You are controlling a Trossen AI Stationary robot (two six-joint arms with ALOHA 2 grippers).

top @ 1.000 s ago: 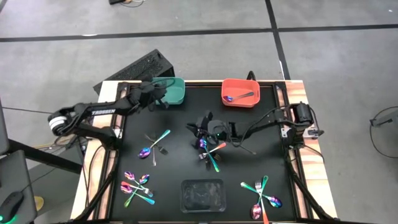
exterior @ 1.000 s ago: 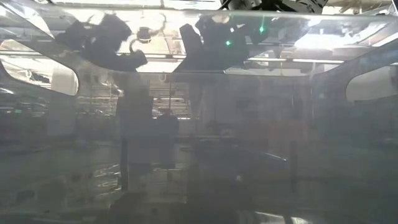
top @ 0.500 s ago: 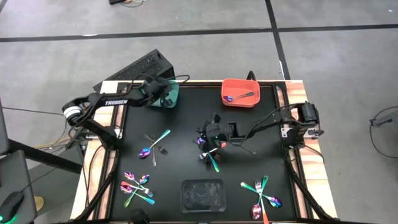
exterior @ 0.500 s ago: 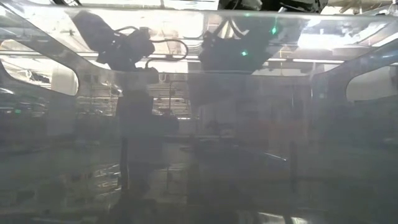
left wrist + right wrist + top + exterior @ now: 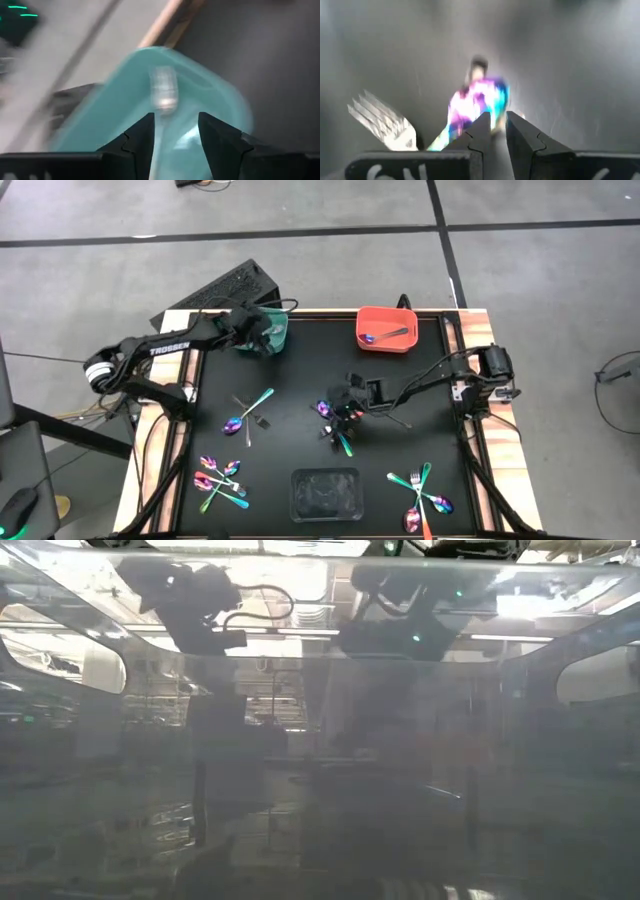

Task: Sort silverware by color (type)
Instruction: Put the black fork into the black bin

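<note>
My left gripper (image 5: pixel 262 332) hangs open over the teal bin (image 5: pixel 280 318) at the table's far left. In the left wrist view a blurred piece of silverware with a silvery head (image 5: pixel 162 92) shows in the teal bin (image 5: pixel 125 115), clear of my left gripper (image 5: pixel 176 131). My right gripper (image 5: pixel 343 406) stands low over a small pile of silverware (image 5: pixel 338 435) in the middle of the black mat. Its fingers stand a narrow gap apart (image 5: pixel 498 125), just in front of an iridescent spoon head (image 5: pixel 477 102) and beside a fork head (image 5: pixel 382 122). Whether they touch the pile I cannot tell.
An orange-red bin (image 5: pixel 387 340) with a spoon in it stands at the far right. More silverware lies at the left (image 5: pixel 247 415), the near left (image 5: pixel 220 478) and the near right (image 5: pixel 422 492). A clear plastic tray (image 5: pixel 325 493) sits at the near edge.
My left gripper has gone toward the table's right, from beside the teal bin to above it. My right gripper has shifted a little toward the right and near edges over the middle pile. A pink handle that showed there is now hidden under it.
</note>
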